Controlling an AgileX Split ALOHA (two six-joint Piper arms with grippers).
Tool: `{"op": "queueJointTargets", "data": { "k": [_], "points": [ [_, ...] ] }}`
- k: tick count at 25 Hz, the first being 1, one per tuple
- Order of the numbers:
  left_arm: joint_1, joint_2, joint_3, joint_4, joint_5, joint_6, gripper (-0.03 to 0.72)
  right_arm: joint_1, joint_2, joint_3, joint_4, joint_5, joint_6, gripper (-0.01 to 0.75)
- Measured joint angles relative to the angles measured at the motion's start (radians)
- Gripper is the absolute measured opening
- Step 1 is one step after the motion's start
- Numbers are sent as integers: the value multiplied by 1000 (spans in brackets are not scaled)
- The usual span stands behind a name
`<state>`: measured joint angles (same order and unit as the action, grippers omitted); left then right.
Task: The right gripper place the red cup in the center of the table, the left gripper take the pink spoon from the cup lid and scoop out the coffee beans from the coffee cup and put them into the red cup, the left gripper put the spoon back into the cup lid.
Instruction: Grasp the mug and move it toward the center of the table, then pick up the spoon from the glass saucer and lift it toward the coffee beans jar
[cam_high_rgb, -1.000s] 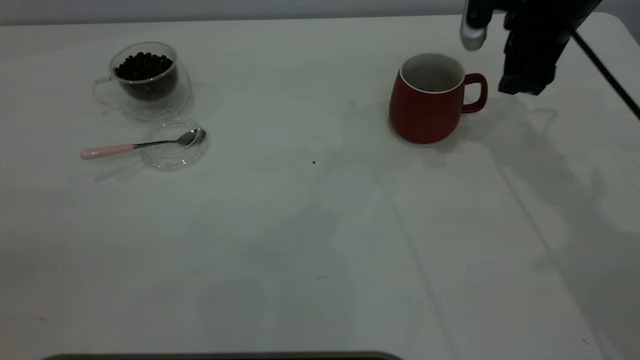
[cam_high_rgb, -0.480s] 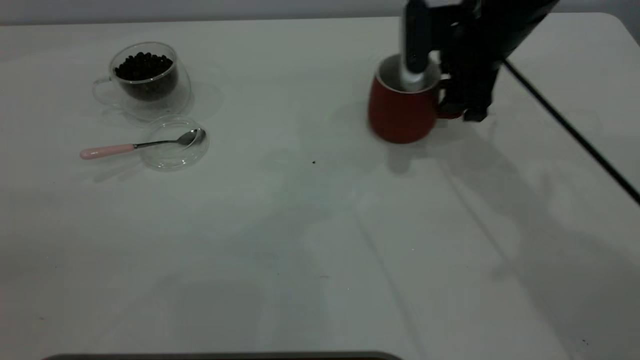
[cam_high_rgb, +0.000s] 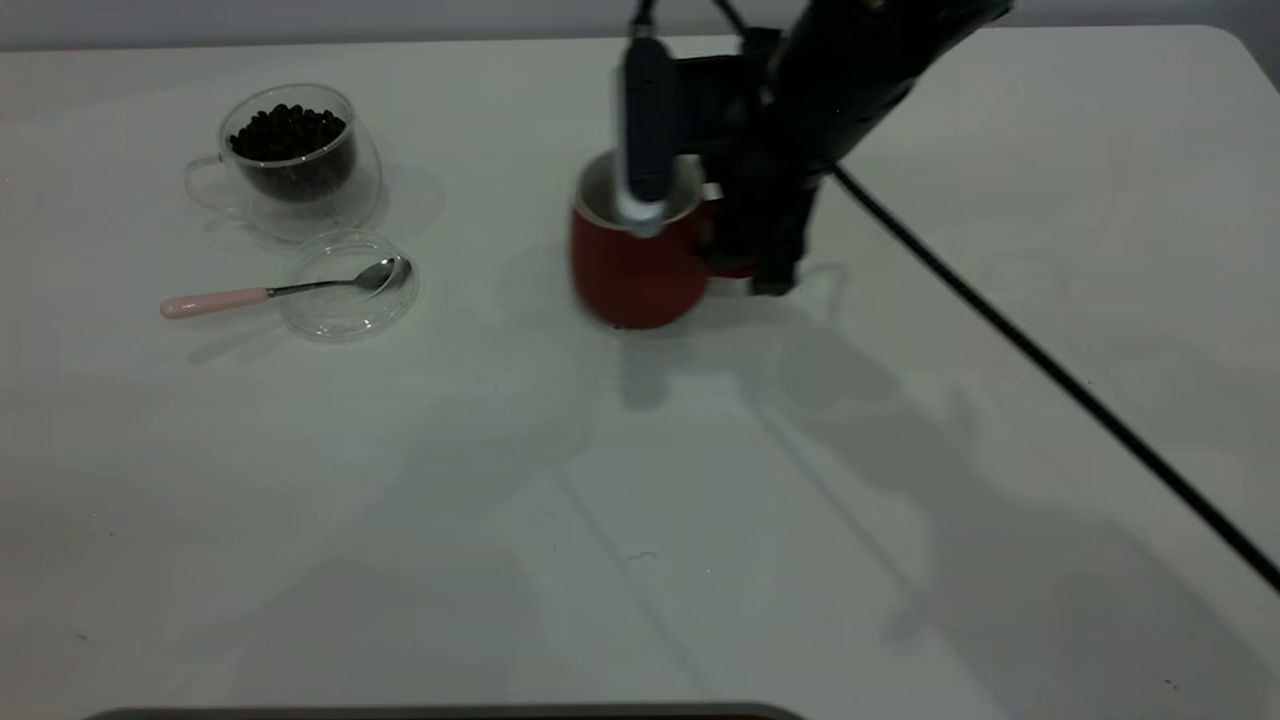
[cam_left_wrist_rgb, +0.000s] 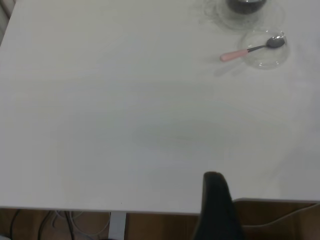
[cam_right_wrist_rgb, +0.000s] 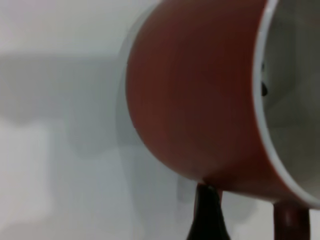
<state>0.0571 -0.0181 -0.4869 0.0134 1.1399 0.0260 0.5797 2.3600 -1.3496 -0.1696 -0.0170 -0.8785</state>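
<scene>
Far left, the coffee cup (cam_high_rgb: 290, 160) holds the beans (cam_high_rgb: 287, 132), and just in front the lid (cam_high_rgb: 347, 285) carries the spoon (cam_high_rgb: 285, 290) – bowl in the lid, pink handle sticking out over the table (cam_high_rgb: 640, 520). Near the middle sits the red cup (cam_high_rgb: 632, 262), w/ my right gripper (cam_high_rgb: 752, 240) at its handle side – looks clamped on the handle. My left gripper (cam_left_wrist_rgb: 216, 210) hangs at the table's edge, well apart from everything; can't tell if its fingers are apart or together.
</scene>
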Motion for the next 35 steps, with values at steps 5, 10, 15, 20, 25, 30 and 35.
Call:
{"op": "queueJointTargets", "data": {
  "k": [5,10,15,20,25,30,35],
  "points": [
    [0,0,0,0,0,-3,572,41,-104,1,136,149,84,591],
    [0,0,0,0,0,-3,572,17,-366,1,170,492,210,591],
    [0,0,0,0,0,-3,572,-1,-603,1,138,839,423,591],
    [0,0,0,0,0,-3,572,-1,-789,1,100,1187,655,591],
    [0,0,0,0,0,-3,572,-1,-916,38,93,1240,762,591],
    [0,0,0,0,0,-3,572,-1,-1049,129,95,1245,764,591],
    [0,0,0,0,0,-3,572,-1,-1179,282,100,1249,764,591]
  ]
}}
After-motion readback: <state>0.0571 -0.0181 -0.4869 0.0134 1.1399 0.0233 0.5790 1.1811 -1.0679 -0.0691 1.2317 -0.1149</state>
